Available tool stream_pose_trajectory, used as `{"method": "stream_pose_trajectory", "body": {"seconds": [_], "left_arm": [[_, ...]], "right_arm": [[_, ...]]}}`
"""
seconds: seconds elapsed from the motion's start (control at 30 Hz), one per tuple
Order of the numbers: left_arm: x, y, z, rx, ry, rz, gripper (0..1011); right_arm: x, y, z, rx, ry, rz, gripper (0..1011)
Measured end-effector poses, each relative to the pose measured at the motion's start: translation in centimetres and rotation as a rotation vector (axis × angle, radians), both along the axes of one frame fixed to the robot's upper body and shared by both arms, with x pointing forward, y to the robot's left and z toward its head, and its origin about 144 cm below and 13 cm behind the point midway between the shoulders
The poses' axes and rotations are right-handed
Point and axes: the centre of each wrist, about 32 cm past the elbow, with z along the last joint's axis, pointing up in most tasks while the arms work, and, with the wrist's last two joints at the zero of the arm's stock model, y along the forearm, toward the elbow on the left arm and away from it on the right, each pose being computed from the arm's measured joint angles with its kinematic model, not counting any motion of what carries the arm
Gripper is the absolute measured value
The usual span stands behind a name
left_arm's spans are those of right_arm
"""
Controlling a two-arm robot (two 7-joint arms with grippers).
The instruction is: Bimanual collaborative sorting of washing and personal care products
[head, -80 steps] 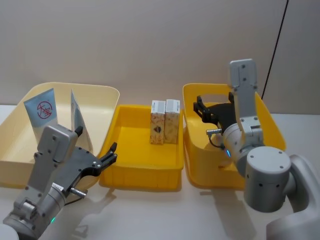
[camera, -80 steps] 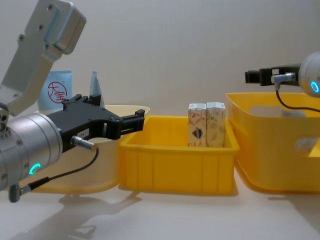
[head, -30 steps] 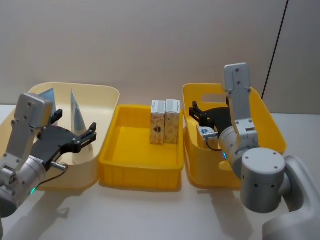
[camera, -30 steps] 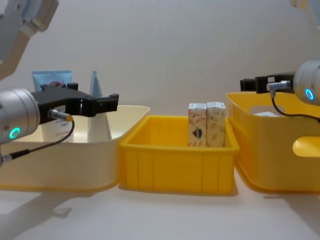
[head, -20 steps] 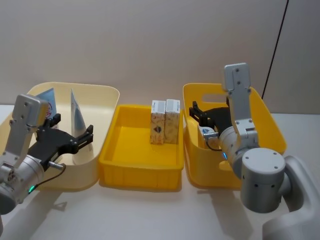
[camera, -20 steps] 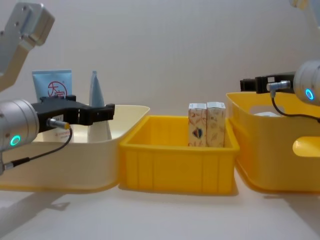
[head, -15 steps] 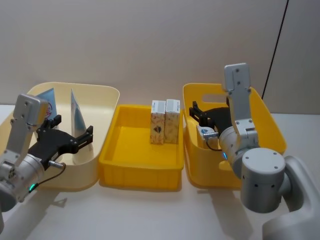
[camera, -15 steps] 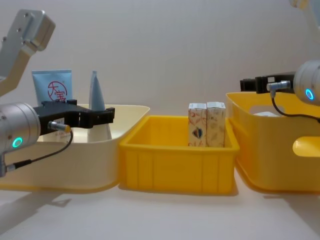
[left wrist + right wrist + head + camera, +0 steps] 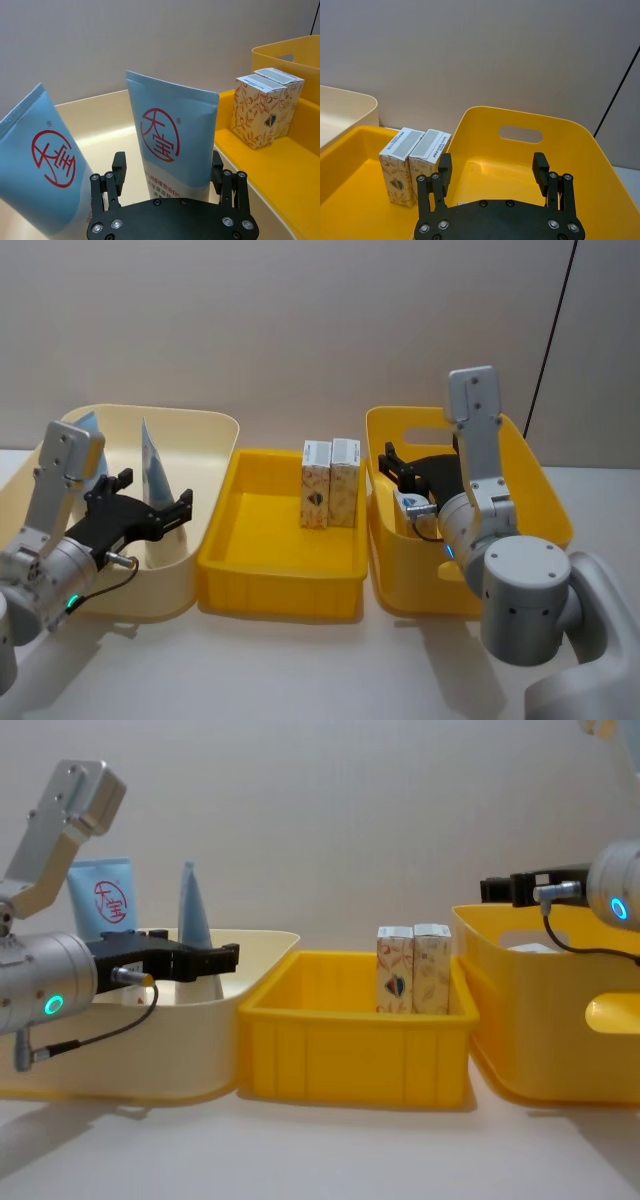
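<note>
Two tubes (image 9: 175, 135) stand before the splayed left gripper (image 9: 167, 161) — right gripper (image 9: 492, 162), likewise splayed, over a yellow bin (image 9: 580, 145).

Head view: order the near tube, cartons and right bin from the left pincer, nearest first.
1. Near tube, cream bin, just ahead of the left pincer.
2. Cartons, middle bin, its far end.
3. Right bin, far right.
</note>
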Motion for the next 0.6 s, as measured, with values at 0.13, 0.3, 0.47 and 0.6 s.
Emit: {"method": "stream_pose_trajectory", "body": {"seconds": [0.13, 0.3, 0.47, 0.6], "left_arm": [[0.5, -0.1, 0.0, 0.0, 0.001, -0.008, 1002], [0.8, -0.1, -0.1, 0.002, 0.002, -0.012, 1002], [1.0, -0.1, -0.1, 0.002, 0.002, -0.016, 942], [1.2, -0.2, -0.1, 0.003, 0.003, -0.018, 833]], "right_arm": [[0.0, 0.0, 0.0, 0.0, 0.0, 0.0, 1001], [0.0, 0.0, 0.0, 0.0, 0.0, 0.0, 1001], [0.0, 0.0, 0.0, 0.0, 0.0, 0.0, 1001], [0.0, 0.0, 0.0, 0.0, 0.0, 0.0, 1001]]}}
